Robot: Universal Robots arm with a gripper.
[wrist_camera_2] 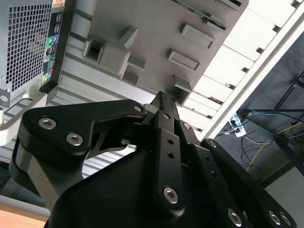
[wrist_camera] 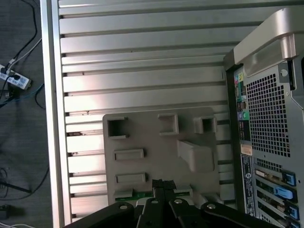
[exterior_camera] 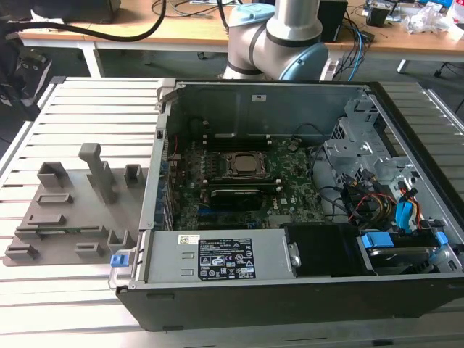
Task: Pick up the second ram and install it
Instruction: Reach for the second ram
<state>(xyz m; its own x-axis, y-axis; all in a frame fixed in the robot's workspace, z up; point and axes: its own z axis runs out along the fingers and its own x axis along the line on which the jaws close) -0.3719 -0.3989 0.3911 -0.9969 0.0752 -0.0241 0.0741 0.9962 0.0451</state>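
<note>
Beside the open computer case (exterior_camera: 304, 217), the grey tray (wrist_camera: 156, 142) lies under the gripper (wrist_camera: 160, 182), which is closed and empty, while the second ram (wrist_camera: 135, 194) rests in the tray below it, untouched, its long axis running across the closed fingers.

Slatted metal worktop (exterior_camera: 87, 101). Open computer case (exterior_camera: 290, 304) lies side-up, toward exterior view's right. Inside: green motherboard (exterior_camera: 290, 196), CPU socket (exterior_camera: 243, 165) near its middle, labelled power supply (exterior_camera: 217, 257) along near edge, drive cage (exterior_camera: 355, 145) and loose cables toward exterior view's right. Grey fixture (exterior_camera: 80, 203) just beside case, on exterior view's left; second ram (exterior_camera: 61, 230) lies in its long slot. Robot arm (exterior_camera: 290, 36) rises behind case.
</note>
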